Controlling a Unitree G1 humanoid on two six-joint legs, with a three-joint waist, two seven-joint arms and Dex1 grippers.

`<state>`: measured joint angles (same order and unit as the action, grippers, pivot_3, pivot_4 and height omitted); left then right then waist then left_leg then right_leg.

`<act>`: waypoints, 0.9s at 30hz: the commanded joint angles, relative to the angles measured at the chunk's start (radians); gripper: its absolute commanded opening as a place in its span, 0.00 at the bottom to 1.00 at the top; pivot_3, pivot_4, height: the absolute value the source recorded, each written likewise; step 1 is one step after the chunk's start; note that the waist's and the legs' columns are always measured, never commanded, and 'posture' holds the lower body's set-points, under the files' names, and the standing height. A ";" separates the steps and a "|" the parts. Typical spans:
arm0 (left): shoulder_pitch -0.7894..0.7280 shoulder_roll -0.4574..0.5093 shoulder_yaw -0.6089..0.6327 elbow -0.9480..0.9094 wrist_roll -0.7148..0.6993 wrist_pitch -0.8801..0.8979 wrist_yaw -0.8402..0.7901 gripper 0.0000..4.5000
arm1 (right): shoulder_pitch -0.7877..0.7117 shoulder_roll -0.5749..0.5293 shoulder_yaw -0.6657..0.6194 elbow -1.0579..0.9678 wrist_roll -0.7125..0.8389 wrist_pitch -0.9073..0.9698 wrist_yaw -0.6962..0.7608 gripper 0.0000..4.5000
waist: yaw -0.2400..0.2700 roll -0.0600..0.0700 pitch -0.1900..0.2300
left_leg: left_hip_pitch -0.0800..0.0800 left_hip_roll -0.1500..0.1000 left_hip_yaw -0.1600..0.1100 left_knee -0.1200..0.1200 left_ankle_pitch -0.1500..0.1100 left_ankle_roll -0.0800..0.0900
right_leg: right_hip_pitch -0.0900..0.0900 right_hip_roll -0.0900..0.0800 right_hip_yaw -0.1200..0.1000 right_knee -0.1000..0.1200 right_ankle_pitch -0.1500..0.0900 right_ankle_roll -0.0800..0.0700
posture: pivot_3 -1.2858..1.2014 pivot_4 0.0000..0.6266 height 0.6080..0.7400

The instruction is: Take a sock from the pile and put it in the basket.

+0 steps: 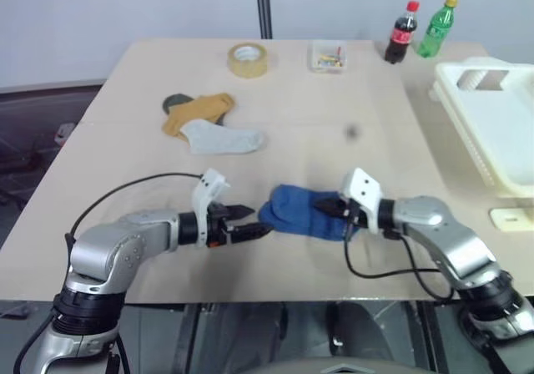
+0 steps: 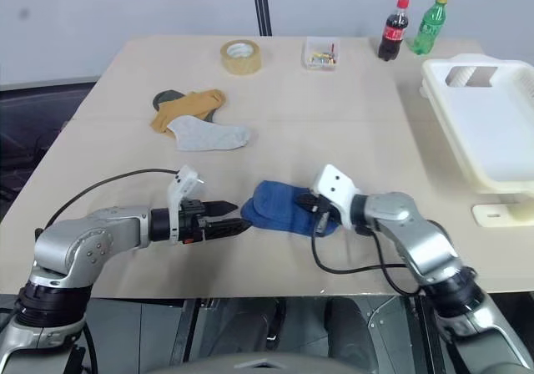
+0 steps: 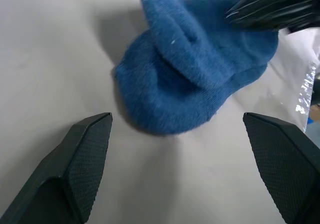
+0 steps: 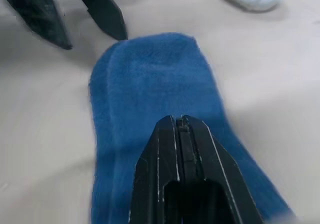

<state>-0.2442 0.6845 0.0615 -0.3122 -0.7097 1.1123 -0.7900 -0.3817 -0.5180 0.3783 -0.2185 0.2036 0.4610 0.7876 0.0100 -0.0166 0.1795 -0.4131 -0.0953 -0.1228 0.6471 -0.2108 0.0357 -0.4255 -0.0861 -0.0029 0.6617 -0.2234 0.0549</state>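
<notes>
You've got the blue sock [image 1: 304,212] off the pile [image 1: 204,122] but still on the bench [image 1: 334,107], well short of the basket [image 1: 492,123]: right pincer [image 4: 179,126] closed on it, left pincer [image 3: 187,149] wide beside it.

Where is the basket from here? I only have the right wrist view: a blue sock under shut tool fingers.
Observer: The basket stands at the table's right edge, farther back than the blue sock.
Operator: Whose black fingers are at the sock's far end?
Observer: The left tool, open wide, with its tips at the sock's edge opposite the right tool.
Operator: Any other socks on the table?
Observer: Three, overlapping farther back on the left: a mustard sock, a grey sock and a dark sock.
</notes>
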 commanded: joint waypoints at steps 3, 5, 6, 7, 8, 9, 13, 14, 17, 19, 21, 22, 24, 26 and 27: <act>-0.014 -0.017 -0.040 0.033 -0.016 0.015 -0.008 1.00 | 0.006 -0.010 0.068 0.098 -0.106 -0.120 0.052 0.02 | 0.004 0.000 -0.002 | 0.000 -0.002 0.000 0.000 0.001 -0.001 | 0.001 0.000 0.000 0.000 0.000 0.000 | 0.52 0.24 1.00; -0.023 -0.032 -0.045 0.043 -0.026 0.023 -0.006 1.00 | 0.017 -0.021 0.066 0.083 -0.118 -0.131 0.066 0.02 | 0.004 0.001 -0.003 | 0.001 -0.002 0.000 0.000 0.000 0.000 | 0.001 -0.001 0.000 0.000 0.000 0.000 | 0.52 0.24 1.00; -0.026 -0.035 -0.047 0.044 -0.030 0.027 -0.009 1.00 | 0.019 -0.022 0.059 0.071 -0.121 -0.132 0.063 0.02 | 0.004 0.001 -0.003 | 0.002 -0.001 -0.001 0.000 0.000 0.001 | 0.002 -0.001 0.000 0.000 0.000 0.000 | 0.52 0.24 1.00; -0.029 -0.037 -0.053 0.043 -0.030 0.028 -0.011 1.00 | 0.018 -0.019 0.039 0.049 -0.109 -0.113 0.057 0.02 | 0.004 0.001 -0.003 | 0.002 -0.001 -0.001 0.000 0.000 0.001 | 0.002 0.000 0.000 0.000 0.000 0.000 | 0.52 0.24 1.00; -0.031 -0.038 -0.056 0.040 -0.029 0.028 -0.010 1.00 | 0.016 -0.019 0.019 0.021 -0.096 -0.092 0.052 0.02 | 0.004 0.001 -0.003 | 0.002 -0.001 -0.001 0.000 0.000 0.001 | 0.003 0.000 0.000 0.000 0.000 0.000 | 0.52 0.24 1.00; -0.032 -0.039 -0.054 0.038 -0.034 0.031 -0.008 1.00 | 0.012 -0.024 -0.002 -0.012 -0.086 -0.072 0.048 0.02 | 0.004 0.001 -0.003 | 0.003 -0.001 -0.002 0.000 0.000 0.001 | 0.003 0.000 0.000 0.000 0.000 0.000 | 0.52 0.24 1.00; -0.019 -0.024 -0.041 0.029 -0.045 0.040 -0.010 1.00 | 0.008 -0.035 -0.044 -0.122 -0.043 0.018 0.047 0.02 | 0.003 0.001 -0.003 | 0.002 -0.001 -0.001 0.000 -0.001 0.001 | 0.002 -0.001 0.000 -0.001 0.000 0.000 | 0.52 0.24 1.00; -0.012 -0.019 -0.042 0.027 -0.045 0.040 -0.012 1.00 | 0.012 -0.034 -0.039 -0.135 -0.036 0.036 0.051 0.02 | 0.003 0.001 -0.003 | 0.002 -0.001 -0.001 0.000 -0.001 0.001 | 0.002 -0.001 0.000 -0.001 0.000 0.000 | 0.52 0.24 1.00; -0.005 -0.005 -0.054 0.024 -0.042 0.041 -0.014 1.00 | 0.025 -0.048 -0.006 -0.128 -0.062 0.042 0.064 0.02 | 0.002 0.001 -0.003 | 0.002 -0.001 -0.002 -0.001 -0.001 0.001 | 0.002 -0.001 0.001 -0.001 0.000 0.000 | 0.52 0.24 1.00; -0.014 0.003 -0.072 0.028 -0.032 0.052 -0.003 1.00 | 0.043 -0.061 0.022 -0.100 -0.083 0.042 0.077 0.02 | 0.002 0.001 -0.003 | 0.002 -0.001 -0.002 -0.001 -0.001 0.001 | 0.002 -0.001 0.000 -0.001 0.000 0.000 | 0.52 0.24 1.00; -0.035 -0.002 -0.081 0.029 -0.052 0.092 0.003 1.00 | 0.047 -0.071 0.042 -0.075 -0.105 0.038 0.083 0.02 | 0.002 0.001 -0.003 | 0.002 -0.001 -0.002 -0.001 -0.001 0.001 | 0.002 -0.001 0.000 -0.001 0.000 0.000 | 0.52 0.24 1.00; -0.045 -0.010 -0.079 0.027 -0.070 0.108 0.001 1.00 | 0.047 -0.070 0.043 -0.069 -0.109 0.036 0.084 0.02 | 0.002 0.001 -0.004 | 0.002 -0.001 -0.001 -0.001 -0.001 0.001 | 0.002 -0.001 0.000 -0.001 0.000 0.000 | 0.52 0.24 1.00; -0.073 -0.040 -0.062 0.024 -0.115 0.140 -0.006 1.00 | 0.046 -0.065 0.040 -0.063 -0.106 0.040 0.086 0.02 | 0.002 0.001 -0.004 | 0.003 -0.001 -0.001 -0.001 -0.001 0.001 | 0.003 -0.001 0.000 -0.001 0.000 0.000 | 0.52 0.24 1.00; -0.113 -0.079 -0.044 0.030 -0.147 0.138 -0.012 1.00 | 0.043 -0.065 0.039 -0.061 -0.106 0.040 0.094 0.02 | 0.003 0.001 -0.004 | 0.003 -0.001 -0.001 -0.001 -0.001 0.001 | 0.003 -0.001 -0.001 -0.001 0.000 0.000 | 0.52 0.24 1.00; -0.136 -0.101 -0.033 0.041 -0.166 0.151 -0.011 1.00 | 0.041 -0.063 0.037 -0.060 -0.106 0.040 0.094 0.02 | 0.004 0.000 -0.003 | 0.002 -0.001 -0.002 -0.001 -0.001 0.001 | 0.003 -0.001 -0.001 -0.001 0.000 0.000 | 0.52 0.24 1.00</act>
<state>-0.3446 0.5905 0.0057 -0.2677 -0.8322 1.2526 -0.7905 -0.3436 -0.5772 0.4029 -0.2923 0.1038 0.4960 0.8680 0.0139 -0.0164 0.1761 -0.4111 -0.0963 -0.1255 0.6468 -0.2114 0.0365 -0.4220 -0.0867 -0.0047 0.6605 -0.2236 0.0552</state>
